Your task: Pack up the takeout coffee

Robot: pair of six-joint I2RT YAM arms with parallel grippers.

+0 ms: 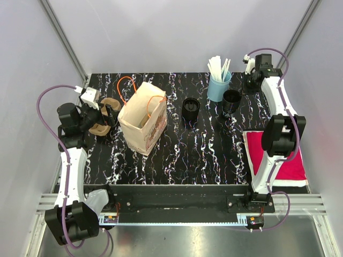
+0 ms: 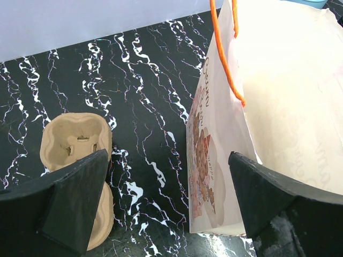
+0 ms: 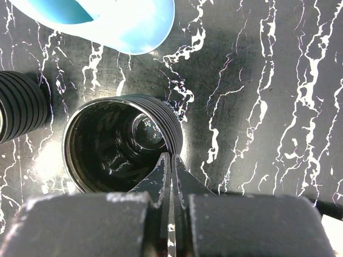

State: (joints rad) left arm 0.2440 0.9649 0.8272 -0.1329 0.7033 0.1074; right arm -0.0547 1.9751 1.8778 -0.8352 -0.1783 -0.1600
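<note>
Looking down from overhead gives the whole layout at once: a paper bag [image 1: 142, 124] stands open, left of centre on the black marble table [image 1: 203, 155]. A cardboard cup carrier [image 1: 102, 120] lies just beside it on the left. A centre cup [image 1: 191, 110], black and ribbed, stands apart to the bag's right. A second black cup [image 1: 231, 101] stands further right, just beside a blue cup [image 1: 218, 88] holding white sticks [image 1: 218, 67]. A red cloth [image 1: 292, 166] lies at the right edge. That view is too distant to settle how either pair of jaws stands; the wrist cameras do. The left gripper [image 2: 167, 187] hangs with its jaws spread wide and nothing between them, one finger in front of part of the carrier and the other in front of the bag's lower corner. The right gripper [image 3: 171, 166] has its fingers pressed together with only a hairline between them. Their tips sit at the near rim of the second black cup, and whether they touch it cannot be told. Up close, the carrier is tan moulded pulp with rounded wells, one showing small slits in its floor. The bag is pale paper with a thin orange handle [image 2: 228, 59] and a brownish floral print with lettering down its narrow side. The second cup has a ribbed outer wall and a glossy dark inside.
</note>
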